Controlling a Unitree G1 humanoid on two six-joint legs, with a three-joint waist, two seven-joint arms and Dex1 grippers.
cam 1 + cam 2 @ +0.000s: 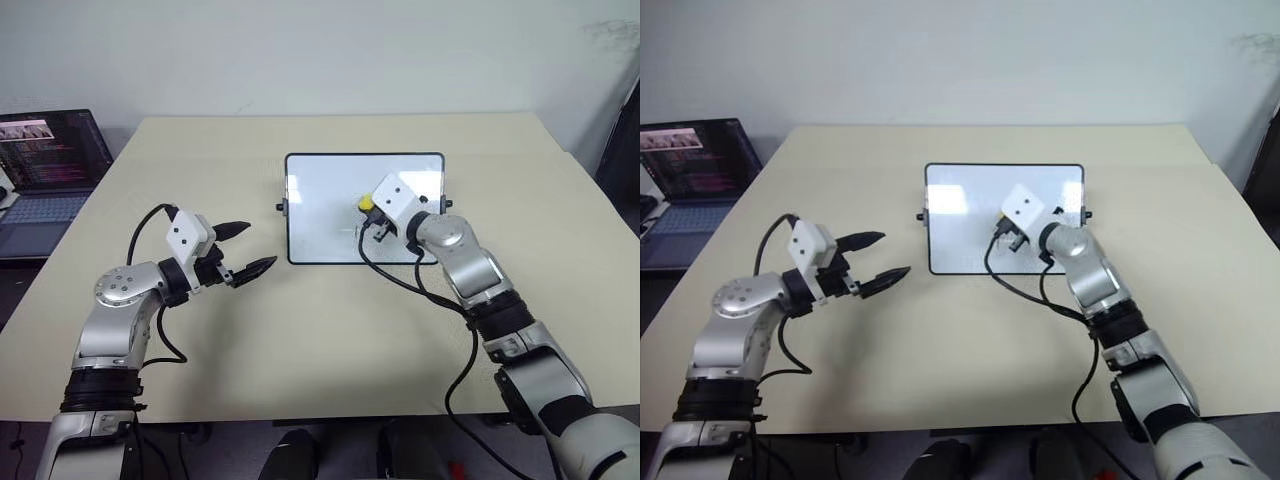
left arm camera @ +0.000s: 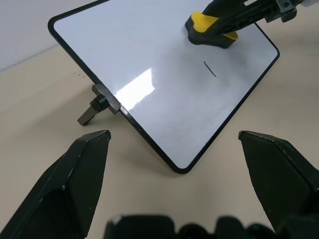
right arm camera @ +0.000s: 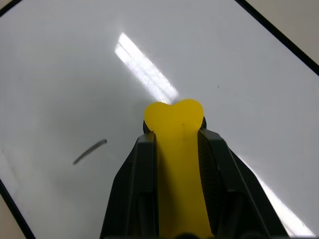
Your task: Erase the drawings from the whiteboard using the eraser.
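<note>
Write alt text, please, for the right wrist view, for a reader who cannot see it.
The right tool, shut on the yellow eraser, holds it over the glossy whiteboard. One short dark mark is on the board beside the eraser, apart from it.

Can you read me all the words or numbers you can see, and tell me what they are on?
Whiteboard: one short dark stroke is left, like a dash; it spells no word or number.
Laptop screen: rows of coloured text, too small to read.
Eraser, held in the right gripper: no label visible.
Left gripper: no writing visible.
</note>
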